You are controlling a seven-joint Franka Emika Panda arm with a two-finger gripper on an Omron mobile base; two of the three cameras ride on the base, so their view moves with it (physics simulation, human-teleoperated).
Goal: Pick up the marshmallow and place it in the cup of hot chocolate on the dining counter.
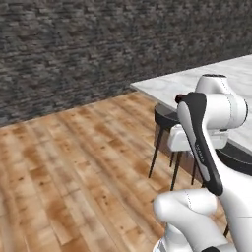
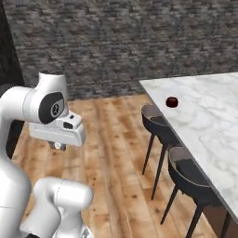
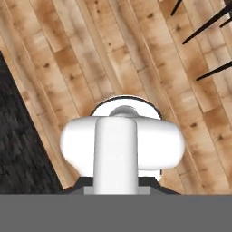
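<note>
Drive closer to the white grey-veined marble dining counter (image 2: pixel 209 121); the small dark maroon mug of hot chocolate (image 2: pixel 172 102) sits near its left edge. You cannot tell the gripper's state.

No lettering can be read anywhere — a faint mark on the arm's dark link (image 1: pixel 199 147) (too blurred) stays illegible.
</note>
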